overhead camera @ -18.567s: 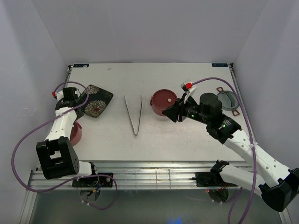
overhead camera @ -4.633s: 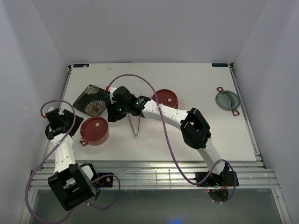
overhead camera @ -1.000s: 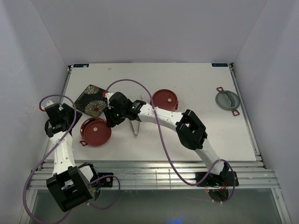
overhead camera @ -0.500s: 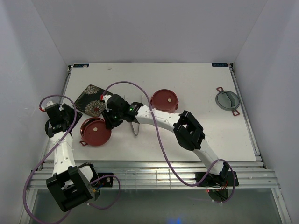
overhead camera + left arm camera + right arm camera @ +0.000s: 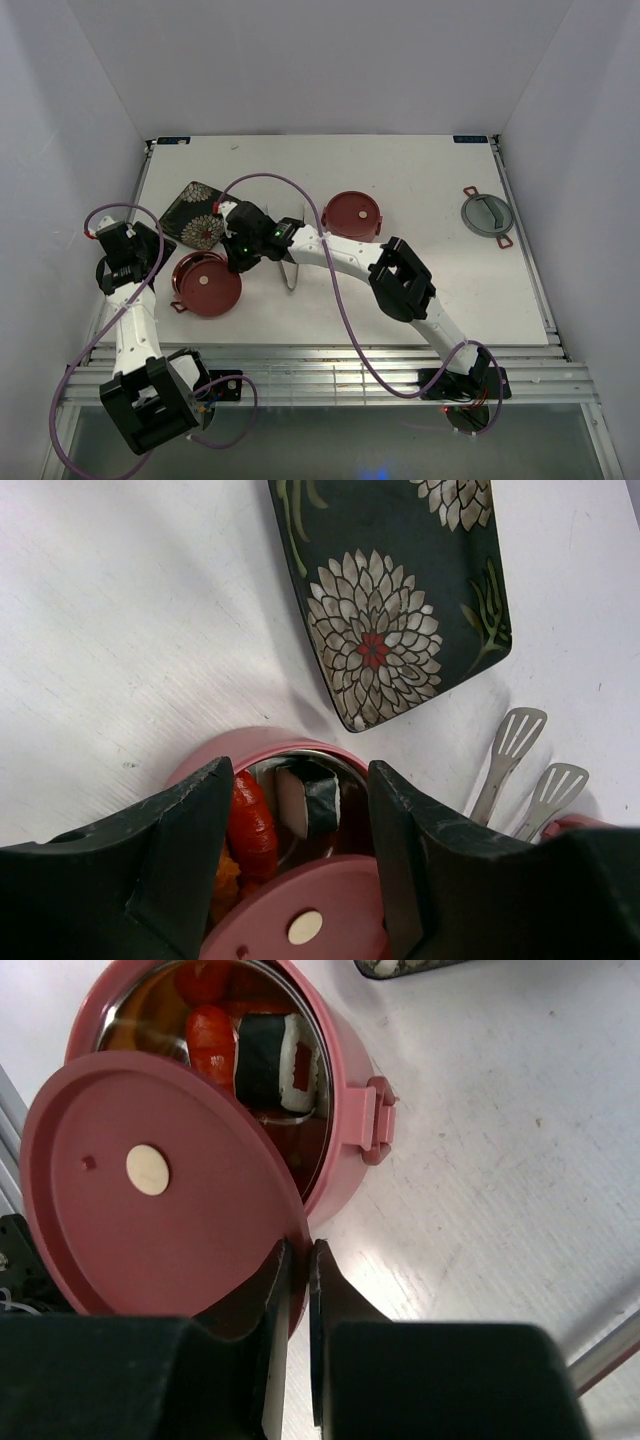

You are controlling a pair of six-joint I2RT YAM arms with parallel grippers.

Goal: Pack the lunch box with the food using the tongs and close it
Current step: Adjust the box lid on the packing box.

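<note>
One dusty-red lunch box tier point(image 5: 345, 1110) stands at the table's left, with its flat lid point(image 5: 150, 1190) lying askew over it. The uncovered part shows the food: a sushi roll point(image 5: 275, 1060) and an orange-red piece point(image 5: 210, 1035). My right gripper point(image 5: 300, 1260) is shut on the lid's near edge; from above it point(image 5: 238, 265) sits at the tier's right side. My left gripper point(image 5: 300, 860) is open, and the tier and lid point(image 5: 300, 920) show between its fingers. The tongs point(image 5: 290, 275) lie partly under my right arm, their tips point(image 5: 515, 745) beside the floral plate.
A dark floral plate point(image 5: 195, 225) lies just behind the tier. A second lidded red tier point(image 5: 352, 213) stands mid-table. A grey round lid with red tabs point(image 5: 487, 214) lies at the right. My right arm stretches across the table's middle.
My right gripper has closed onto the lid's edge after standing half open. The arm swept far left and down toward the tier. The left arm has moved a little.
</note>
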